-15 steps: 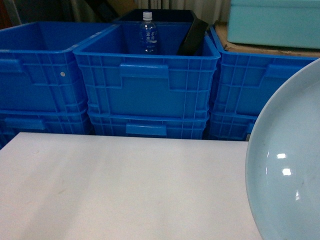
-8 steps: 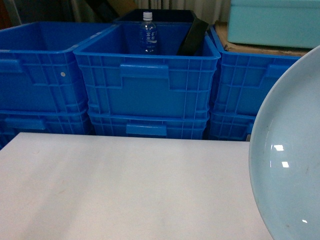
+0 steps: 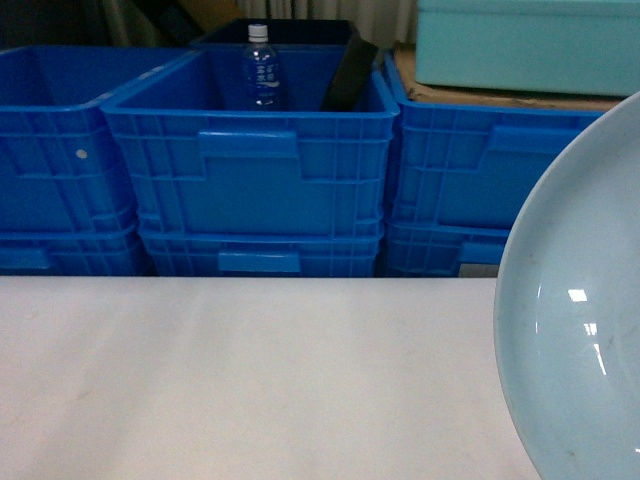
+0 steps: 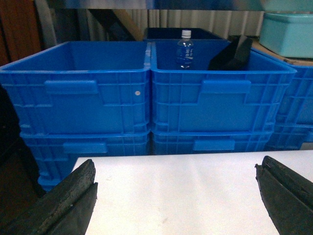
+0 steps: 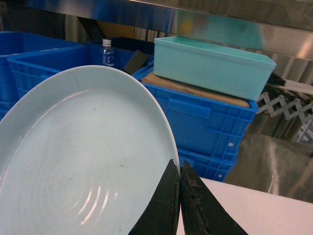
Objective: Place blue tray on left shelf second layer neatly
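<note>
The blue tray (image 3: 580,330) is a pale, glossy round dish held tilted up at the right edge of the head view, above the white table (image 3: 250,380). In the right wrist view it (image 5: 73,161) fills the lower left, and my right gripper (image 5: 180,169) is shut on its rim, one finger on each side. My left gripper (image 4: 178,164) hangs open over the table with nothing between its fingers. A shiny steel shelf bar (image 5: 195,14) runs above the crates; I cannot tell which layer it is. Neither gripper shows in the head view.
Stacked deep-blue crates (image 3: 250,170) stand in a row behind the table's far edge. The middle one holds a water bottle (image 3: 260,68) and a black object (image 3: 350,78). A teal container (image 3: 530,45) sits on the right stack. A metal lattice (image 5: 286,105) is at far right.
The head view has shifted: the crates and bottle now sit further left and the table's far edge looks level. The tray stays at the right edge, still gripped.
</note>
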Controlling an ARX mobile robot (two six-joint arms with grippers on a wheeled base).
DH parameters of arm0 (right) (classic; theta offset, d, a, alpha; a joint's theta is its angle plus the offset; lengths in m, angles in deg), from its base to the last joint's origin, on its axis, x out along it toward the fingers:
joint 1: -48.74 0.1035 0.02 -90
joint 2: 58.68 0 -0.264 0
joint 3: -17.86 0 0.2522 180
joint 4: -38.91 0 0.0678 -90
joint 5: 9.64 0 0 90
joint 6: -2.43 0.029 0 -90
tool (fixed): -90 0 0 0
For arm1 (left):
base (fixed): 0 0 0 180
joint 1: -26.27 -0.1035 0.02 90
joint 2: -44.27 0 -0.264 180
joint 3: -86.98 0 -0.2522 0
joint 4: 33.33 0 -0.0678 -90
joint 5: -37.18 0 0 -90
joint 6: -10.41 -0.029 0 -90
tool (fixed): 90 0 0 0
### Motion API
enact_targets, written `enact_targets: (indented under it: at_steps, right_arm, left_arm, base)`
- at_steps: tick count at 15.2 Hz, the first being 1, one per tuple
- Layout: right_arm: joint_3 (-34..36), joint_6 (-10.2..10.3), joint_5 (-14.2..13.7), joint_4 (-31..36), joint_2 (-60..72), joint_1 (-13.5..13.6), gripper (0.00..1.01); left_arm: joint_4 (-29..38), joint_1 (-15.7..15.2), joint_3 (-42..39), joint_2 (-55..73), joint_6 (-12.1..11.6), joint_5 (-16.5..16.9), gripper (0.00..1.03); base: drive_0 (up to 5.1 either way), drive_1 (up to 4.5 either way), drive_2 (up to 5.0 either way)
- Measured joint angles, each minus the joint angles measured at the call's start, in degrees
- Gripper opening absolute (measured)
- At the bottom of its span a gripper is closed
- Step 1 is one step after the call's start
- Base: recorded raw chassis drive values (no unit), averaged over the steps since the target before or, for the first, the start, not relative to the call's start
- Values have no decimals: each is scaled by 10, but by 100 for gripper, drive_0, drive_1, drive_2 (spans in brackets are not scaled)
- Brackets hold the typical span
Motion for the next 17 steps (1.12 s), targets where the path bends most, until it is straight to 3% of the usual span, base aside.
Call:
enact_targets:
  at_steps: [17]
  right_arm:
    - [0,0,0,0,0,0,2]
  left_arm:
    - [0,1,0,0,0,1,98]
  base:
    - [-163,-163,-163]
